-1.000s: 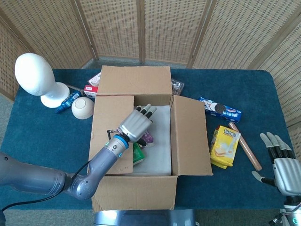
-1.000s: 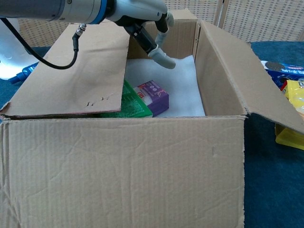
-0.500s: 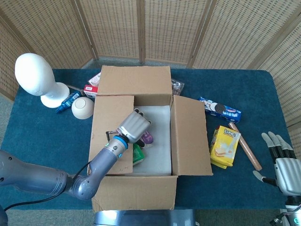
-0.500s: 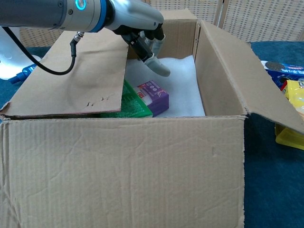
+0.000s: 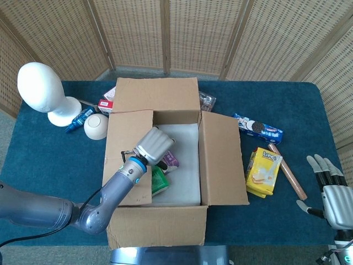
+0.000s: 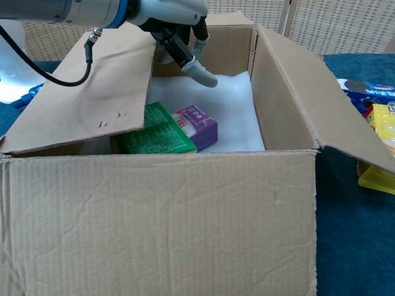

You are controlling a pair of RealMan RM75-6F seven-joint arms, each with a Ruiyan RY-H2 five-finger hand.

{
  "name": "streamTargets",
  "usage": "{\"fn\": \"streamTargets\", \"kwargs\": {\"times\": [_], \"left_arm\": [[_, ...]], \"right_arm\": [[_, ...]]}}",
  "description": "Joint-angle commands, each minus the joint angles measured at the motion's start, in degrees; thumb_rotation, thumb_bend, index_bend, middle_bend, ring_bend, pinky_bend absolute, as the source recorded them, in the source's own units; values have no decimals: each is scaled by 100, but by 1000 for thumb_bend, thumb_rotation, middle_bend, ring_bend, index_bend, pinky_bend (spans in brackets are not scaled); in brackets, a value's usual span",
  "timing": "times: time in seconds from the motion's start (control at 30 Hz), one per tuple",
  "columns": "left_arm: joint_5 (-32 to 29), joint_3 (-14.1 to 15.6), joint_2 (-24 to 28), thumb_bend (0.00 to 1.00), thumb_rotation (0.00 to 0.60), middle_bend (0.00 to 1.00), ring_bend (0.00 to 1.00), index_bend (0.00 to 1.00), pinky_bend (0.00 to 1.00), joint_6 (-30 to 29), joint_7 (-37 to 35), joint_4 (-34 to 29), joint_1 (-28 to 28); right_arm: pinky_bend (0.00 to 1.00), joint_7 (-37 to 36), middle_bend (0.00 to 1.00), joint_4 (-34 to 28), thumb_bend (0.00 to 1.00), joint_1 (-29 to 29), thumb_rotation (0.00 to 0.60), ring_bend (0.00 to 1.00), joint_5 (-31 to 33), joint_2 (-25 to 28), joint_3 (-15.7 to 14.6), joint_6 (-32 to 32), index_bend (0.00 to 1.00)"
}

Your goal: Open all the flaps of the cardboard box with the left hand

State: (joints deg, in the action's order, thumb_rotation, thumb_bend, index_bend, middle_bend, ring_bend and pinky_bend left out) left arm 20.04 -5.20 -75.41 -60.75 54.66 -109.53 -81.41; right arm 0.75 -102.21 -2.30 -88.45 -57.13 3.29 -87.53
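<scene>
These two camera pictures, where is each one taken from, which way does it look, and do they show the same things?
Head view: sits high, looks steeply down on the blue table, the cardboard box and scattered items; shows the left hand and arm, plus the right hand at the lower right edge.
Chest view: sits low in front of the box, faces across its front wall into it; shows only the left hand at the raised left flap.
Shared: box, left hand, green box, purple box.
</scene>
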Motion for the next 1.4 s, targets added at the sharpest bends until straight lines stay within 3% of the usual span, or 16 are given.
{"fn": "streamTargets", "kwargs": {"times": [0.03,0.87,1.4], "left_arm": [[-14,-22,99,0,199,760,742,478,679,7,-35,-75,18],[658,-291,1926,0,204,778,742,520,680,90,-636,-1271,423],[1307,15,2950,0,197,778,742,527,678,263,-1021,-1589,1097]], "right_arm": [[145,3,0,-1,0,1,600,8,-2,0,-2,0,0],[144,139,0,-69,0,-10,600,21,-54,-21,-39,32,0],[145,120,0,-97,0,21,600,35,-152,3,-76,-28,0]]}}
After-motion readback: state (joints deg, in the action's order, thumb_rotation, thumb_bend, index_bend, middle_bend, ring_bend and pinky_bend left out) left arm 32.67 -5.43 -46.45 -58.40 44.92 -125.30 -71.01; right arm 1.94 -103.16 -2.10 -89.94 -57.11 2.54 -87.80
